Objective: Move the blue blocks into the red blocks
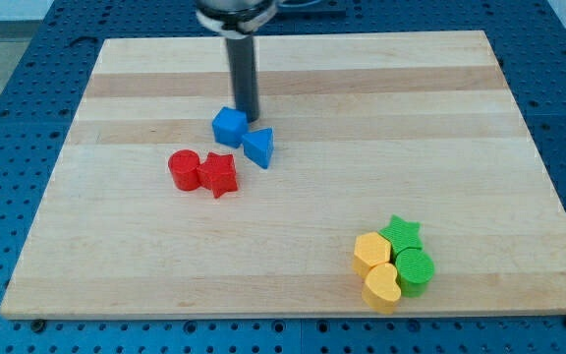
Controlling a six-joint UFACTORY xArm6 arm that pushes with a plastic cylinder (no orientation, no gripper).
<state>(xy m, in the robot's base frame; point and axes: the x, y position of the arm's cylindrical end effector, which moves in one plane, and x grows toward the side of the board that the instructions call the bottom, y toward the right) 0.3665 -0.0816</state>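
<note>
- At the view's left of centre, on the wooden board (pixel 116 256): red cylinder (pixel 184 169) and red star (pixel 219 175), touching one another; together they form the target cluster.
- Just above and to the view's right of the red pair: blue cube (pixel 229 127) and blue triangular block (pixel 258 147), close beside each other. The triangular block lies above and to the view's right of the red star; they do not touch.
- Behind the blue pair, toward the view's top: my tip (pixel 248 119), the lower end of the dark rod. It stands at the cube's upper right edge, apparently touching it. There are no fingers here and nothing is held; the rod can only shove.
- Handling (judgement): the blocks look small, rigid and light, likely to slide easily on smooth wood and to spin if pushed off-centre. No grasp is possible; contact is best placed on the far face of each blue block, in line with the red pair.
- At the view's lower right, well apart: two yellow blocks (pixel 373 254), one a heart (pixel 382 286), with a green star (pixel 402 234) and a green cylinder (pixel 415 269); not involved.
</note>
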